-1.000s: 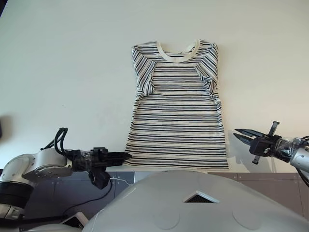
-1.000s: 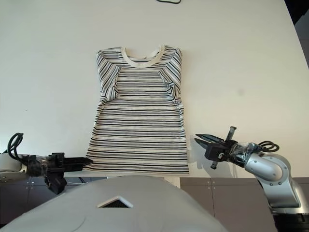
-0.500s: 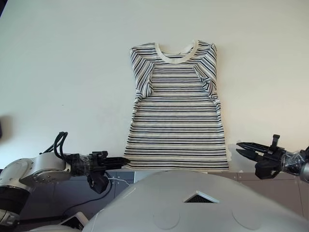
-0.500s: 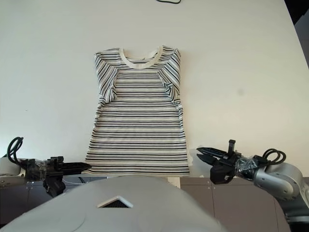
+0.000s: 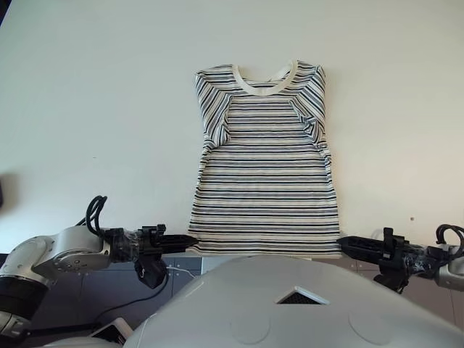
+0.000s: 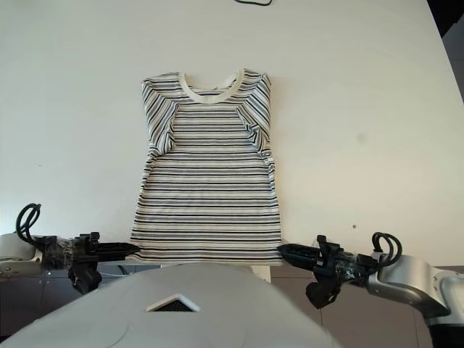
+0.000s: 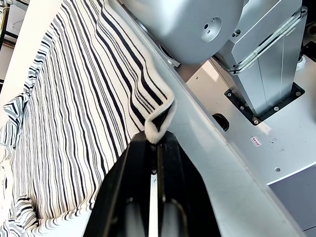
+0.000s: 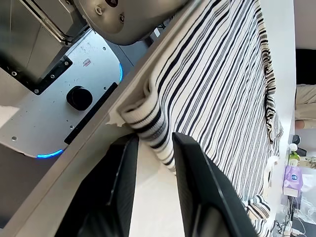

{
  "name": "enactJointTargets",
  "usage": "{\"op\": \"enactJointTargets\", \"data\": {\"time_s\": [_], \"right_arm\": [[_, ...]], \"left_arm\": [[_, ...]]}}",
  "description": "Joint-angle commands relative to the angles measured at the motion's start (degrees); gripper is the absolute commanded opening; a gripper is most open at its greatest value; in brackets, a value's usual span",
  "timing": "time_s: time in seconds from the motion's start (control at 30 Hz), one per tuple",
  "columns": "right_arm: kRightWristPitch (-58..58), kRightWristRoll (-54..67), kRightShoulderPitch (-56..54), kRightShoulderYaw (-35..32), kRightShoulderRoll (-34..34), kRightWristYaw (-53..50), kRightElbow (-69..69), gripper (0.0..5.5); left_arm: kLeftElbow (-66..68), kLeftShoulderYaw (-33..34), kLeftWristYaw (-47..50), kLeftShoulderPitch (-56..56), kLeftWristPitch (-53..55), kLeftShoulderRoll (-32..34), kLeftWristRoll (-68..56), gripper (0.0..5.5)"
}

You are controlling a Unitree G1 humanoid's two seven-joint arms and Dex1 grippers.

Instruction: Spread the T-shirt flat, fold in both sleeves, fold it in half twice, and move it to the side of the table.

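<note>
Cream T-shirt (image 5: 264,174) banded with thin navy and black horizontal stripes, plain cream ribbed collar (image 5: 265,80), matte white table (image 5: 101,109), black left gripper (image 5: 191,238), black right gripper (image 5: 341,241)

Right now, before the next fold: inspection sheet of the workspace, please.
Surface: white table, one small dark speck.
Job's things: T-shirt flat, sleeves folded in, collar far, hem at the near edge.
Clutter: nothing seen.
Grippers: left gripper shut on the hem's left corner; right gripper open around the right corner.
Cables: black loop at the left wrist, another at the right wrist; black cable at the table's far edge.
Surroundings: grey panels below the near edge.
</note>
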Motion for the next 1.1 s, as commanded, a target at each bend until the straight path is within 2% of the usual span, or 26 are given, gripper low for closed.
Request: {"op": "enactJointTargets", "data": {"time_s": [0.03, 0.3, 0.43, 0.57, 0.73, 1.1], "right_arm": [[2.2, -3.0, -1.0, 3.0, 0.6, 0.5, -0.1, 1.25], [0.1, -5.4, 1.0, 2.1, -1.2, -4.0, 1.6, 1.25], [-1.1, -13.3, -1.1, 0.9, -1.0, -11.4, 6.6, 1.25], [-1.2, -18.5, -3.9, 2.7, -1.3, -18.1, 9.6, 1.25], [-0.3, -19.6, -1.7, 4.6, -0.4, -21.9, 6.7, 1.25], [0.2, -18.8, 0.8, 4.5, -3.3, -25.4, 3.2, 1.25]], "left_arm": [[-0.2, -1.1, -2.5, -0.8, 2.4, 1.4, 0.5, 0.10], [-0.7, -1.0, -3.1, -0.3, 3.4, 1.4, -0.3, 0.10], [-0.7, -1.2, -3.3, -0.5, 3.8, 1.3, -0.4, 0.10], [-1.0, -1.2, -3.6, -0.8, 4.2, 1.5, -0.8, 0.10], [0.0, -2.0, -4.8, -2.9, 3.6, 2.3, -2.0, 0.10], [-0.3, -1.6, -4.9, -1.9, 4.3, 2.1, -2.4, 0.10]]}}
